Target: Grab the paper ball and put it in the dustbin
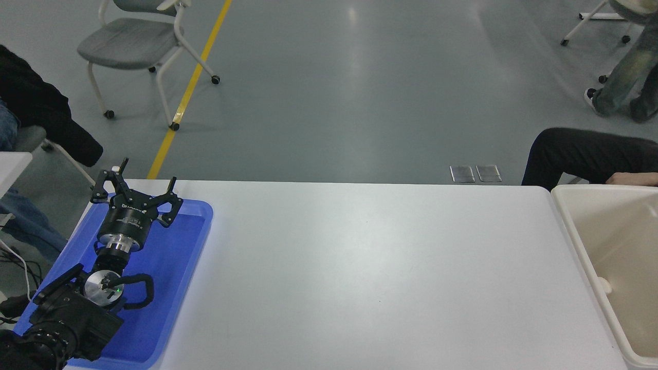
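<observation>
The dustbin is a cream-white rectangular bin at the table's right end; the part of its inside that shows holds nothing. The paper ball is out of view. My right arm and gripper are out of view beyond the right edge. My left gripper is parked open over the blue tray at the lower left, holding nothing.
A shallow blue tray lies at the table's left end under the left arm. A seated person's dark leg and hand are just behind the dustbin. A grey chair stands on the floor far left.
</observation>
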Tool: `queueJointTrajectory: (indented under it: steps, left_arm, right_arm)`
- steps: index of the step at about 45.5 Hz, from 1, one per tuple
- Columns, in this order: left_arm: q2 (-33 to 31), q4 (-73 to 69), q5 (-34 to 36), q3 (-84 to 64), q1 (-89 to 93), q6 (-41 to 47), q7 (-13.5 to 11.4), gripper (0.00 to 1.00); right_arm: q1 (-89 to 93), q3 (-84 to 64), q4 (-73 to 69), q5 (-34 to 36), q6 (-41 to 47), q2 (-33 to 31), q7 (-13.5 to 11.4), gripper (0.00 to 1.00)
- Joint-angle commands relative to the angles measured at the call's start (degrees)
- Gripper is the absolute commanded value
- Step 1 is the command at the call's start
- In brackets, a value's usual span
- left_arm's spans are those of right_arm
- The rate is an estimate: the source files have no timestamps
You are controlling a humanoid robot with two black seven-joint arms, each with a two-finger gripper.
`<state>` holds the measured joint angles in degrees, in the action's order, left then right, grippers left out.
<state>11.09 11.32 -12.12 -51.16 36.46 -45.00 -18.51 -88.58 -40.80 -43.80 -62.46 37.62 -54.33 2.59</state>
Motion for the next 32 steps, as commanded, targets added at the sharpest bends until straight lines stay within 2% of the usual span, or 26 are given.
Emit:
queueJointTrajectory:
  steps: [1,5,16,22,32]
  left_arm:
    - [0.07,0.02,-0.01,0.01,-0.07,0.0,-0.04,1.0]
    - [0.07,0.02,-0.01,0.01,-0.07,0.0,-0.04,1.0]
    - [0.16,-0.15,-0.01,0.01,-0.07,0.0,-0.04,1.0]
    - [0.16,0.02,-0.01,0.01,-0.07,0.0,-0.04,1.0]
    - [0.16,0.02,-0.01,0.01,-0.07,0.0,-0.04,1.0]
  right_arm:
    - [24.85,16.1,21.64,0.41,-9.57,6.59,1.37,0.0]
    - [30.56,19.18,25.24,3.13,-13.61,9.23,1.37,0.0]
    - [41.03,20.68,30.61,18.15,-21.53,16.27,0.75,0.0]
    - [42.96,22.96,30.79,26.15,-23.2,17.59,0.49,0.0]
    - [45.69,29.63,30.96,30.03,-28.03,19.87,-0.21,0.0]
